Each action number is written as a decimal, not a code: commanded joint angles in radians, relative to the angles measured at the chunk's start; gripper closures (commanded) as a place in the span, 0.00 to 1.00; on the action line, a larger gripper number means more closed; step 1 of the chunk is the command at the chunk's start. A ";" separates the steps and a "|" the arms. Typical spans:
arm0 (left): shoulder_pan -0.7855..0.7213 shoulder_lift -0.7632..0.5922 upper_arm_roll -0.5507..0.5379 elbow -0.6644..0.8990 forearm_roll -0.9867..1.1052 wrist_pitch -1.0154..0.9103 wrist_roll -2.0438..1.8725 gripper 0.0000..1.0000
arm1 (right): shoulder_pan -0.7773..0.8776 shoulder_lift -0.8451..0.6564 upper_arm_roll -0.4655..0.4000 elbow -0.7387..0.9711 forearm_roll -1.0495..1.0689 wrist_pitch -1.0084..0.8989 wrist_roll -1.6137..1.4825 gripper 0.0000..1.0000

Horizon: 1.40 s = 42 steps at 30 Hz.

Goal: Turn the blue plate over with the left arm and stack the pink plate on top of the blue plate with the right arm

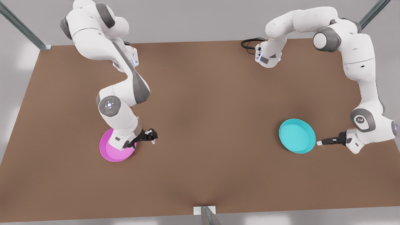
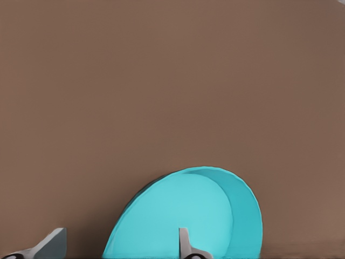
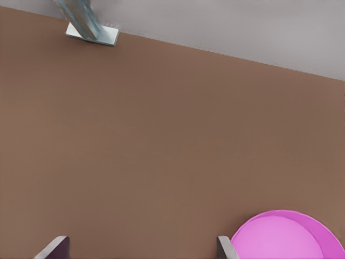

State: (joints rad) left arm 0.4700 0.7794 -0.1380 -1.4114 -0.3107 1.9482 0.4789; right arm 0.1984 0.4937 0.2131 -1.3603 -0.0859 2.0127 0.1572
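The blue plate point(image 1: 297, 136) lies open side up on the brown table at the front view's right. My left gripper point(image 1: 319, 143) is low beside its rim, pointing at it. In the left wrist view the blue plate point(image 2: 188, 216) sits just beyond the left gripper point(image 2: 118, 245), which is open, with one fingertip point(image 2: 184, 243) in front of the plate. The pink plate point(image 1: 114, 151) rests at the front view's left, partly hidden under the right arm. My right gripper point(image 1: 151, 136) hangs open just past the plate's edge, and the pink plate point(image 3: 288, 237) lies beside one finger point(image 3: 225, 248).
A metal post with a foot bracket point(image 1: 204, 212) stands at the table's near edge and appears as the bracket point(image 3: 92, 32) in the right wrist view. A black cable point(image 1: 250, 43) loops at the far edge. Bare brown table point(image 1: 212, 118) spans between the two plates.
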 commanded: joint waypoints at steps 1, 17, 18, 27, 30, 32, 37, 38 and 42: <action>0.001 0.000 0.000 -0.004 -0.015 0.000 0.013 0.00 | 0.003 0.002 0.000 0.000 0.000 0.001 0.001 0.00; 0.019 0.026 0.003 -0.092 -0.015 -0.006 0.055 0.00 | 0.032 0.028 0.000 0.000 -0.005 0.049 -0.013 0.00; 0.019 0.026 0.003 -0.092 -0.015 -0.006 0.055 0.00 | 0.038 0.028 0.000 0.001 -0.006 0.049 -0.013 0.00; 0.024 0.040 0.003 -0.092 -0.016 -0.008 0.053 0.45 | 0.079 0.026 0.000 -0.003 -0.035 0.038 -0.007 0.00; 0.029 0.047 0.003 -0.092 -0.016 -0.008 0.053 0.50 | 0.079 0.026 0.000 -0.008 -0.034 0.032 -0.008 0.00; 0.029 0.047 0.003 -0.092 -0.016 -0.008 0.053 0.50 | 0.081 0.026 0.000 -0.010 -0.034 0.031 -0.008 0.00; 0.029 0.049 0.003 -0.092 -0.018 -0.008 0.053 0.57 | 0.082 0.026 0.000 -0.014 -0.035 0.031 -0.008 0.00; 0.029 0.049 0.003 -0.092 -0.018 -0.008 0.053 0.58 | 0.084 0.026 0.000 -0.014 -0.037 0.031 -0.008 0.00; 0.029 0.057 0.003 -0.092 -0.018 -0.006 0.053 0.58 | 0.088 0.025 0.000 -0.013 -0.038 0.031 -0.010 0.00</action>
State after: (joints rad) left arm 0.4985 0.8361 -0.1350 -1.5033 -0.3282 1.9420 0.5323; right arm 0.2869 0.5186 0.2132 -1.3729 -0.1228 2.0433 0.1473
